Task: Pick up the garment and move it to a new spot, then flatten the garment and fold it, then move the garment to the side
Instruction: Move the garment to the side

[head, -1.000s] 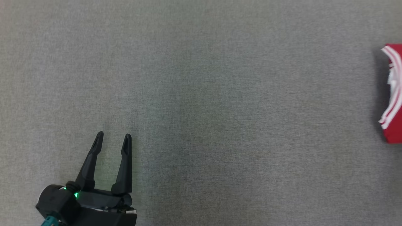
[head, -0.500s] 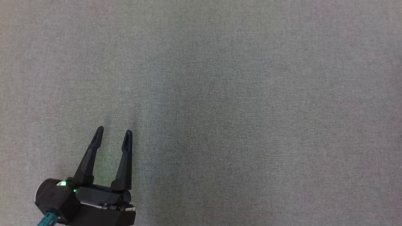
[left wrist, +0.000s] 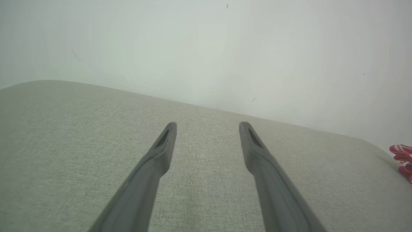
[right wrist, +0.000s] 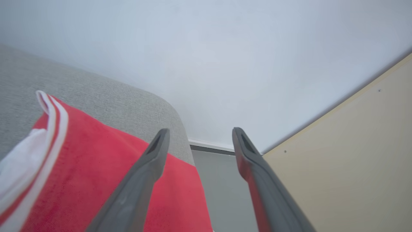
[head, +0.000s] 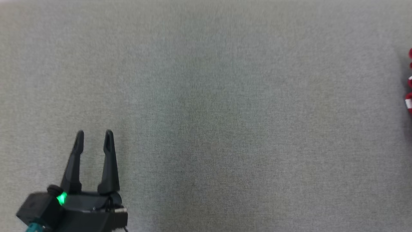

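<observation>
Left hand hovers over the surface, fingers forward, spread and empty. Right hand is spread empty too, above the red garment at its right edge.

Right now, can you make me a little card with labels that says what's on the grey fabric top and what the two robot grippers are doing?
Surface: grey woven fabric surface, rounded at its corner
Clothing: red cloth garment with white stripes, lying at the surface's right edge
Left arm: left gripper open, holding nothing, over bare fabric
Right arm: right gripper open, fingers above the garment, not gripping it
Behind: pale wall, beige panel
</observation>
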Tool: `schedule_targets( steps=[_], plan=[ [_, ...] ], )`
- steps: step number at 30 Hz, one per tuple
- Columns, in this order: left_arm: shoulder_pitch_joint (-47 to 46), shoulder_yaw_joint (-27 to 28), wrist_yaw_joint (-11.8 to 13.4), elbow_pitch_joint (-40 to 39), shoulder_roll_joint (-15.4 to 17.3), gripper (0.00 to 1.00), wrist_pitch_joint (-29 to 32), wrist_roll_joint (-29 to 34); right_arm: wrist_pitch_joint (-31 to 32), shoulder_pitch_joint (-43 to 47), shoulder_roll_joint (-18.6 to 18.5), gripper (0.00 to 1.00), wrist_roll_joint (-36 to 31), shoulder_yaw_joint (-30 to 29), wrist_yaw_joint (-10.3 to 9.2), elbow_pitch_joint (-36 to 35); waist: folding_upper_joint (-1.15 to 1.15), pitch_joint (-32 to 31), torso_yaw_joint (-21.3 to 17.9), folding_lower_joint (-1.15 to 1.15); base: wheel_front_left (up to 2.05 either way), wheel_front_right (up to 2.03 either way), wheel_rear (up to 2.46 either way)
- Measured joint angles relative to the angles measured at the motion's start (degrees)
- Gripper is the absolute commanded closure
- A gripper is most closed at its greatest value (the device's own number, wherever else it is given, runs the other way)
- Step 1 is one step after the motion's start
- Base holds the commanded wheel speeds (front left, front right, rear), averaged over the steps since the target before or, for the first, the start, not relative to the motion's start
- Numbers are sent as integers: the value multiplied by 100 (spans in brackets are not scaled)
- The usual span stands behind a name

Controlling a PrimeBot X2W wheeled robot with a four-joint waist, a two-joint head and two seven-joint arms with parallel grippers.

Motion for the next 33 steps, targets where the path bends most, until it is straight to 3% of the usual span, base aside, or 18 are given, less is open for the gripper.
schedule_targets(
  steps=[9,15,24,33],
  plan=[
    [402,328,1,313,-286,0,0,-164,-179,233,1101,0,969,1113,0,-594,0,-713,-9,0,0,0,0],
    [642,472,1,651,-348,0,0,-156,-113,1815,1933,0,1543,1418,0,-2154,-1,-1362,-36,-1,0,0,0],
    [848,416,1,777,-366,0,0,241,393,3382,2537,0,2169,1848,-1,-3805,-1,-2075,-87,-2,0,0,0],
    [1044,365,0,864,-368,0,0,361,578,4121,2952,0,2404,2365,-1,-4118,-2,-2402,-172,-1,0,0,0]
  ],
)
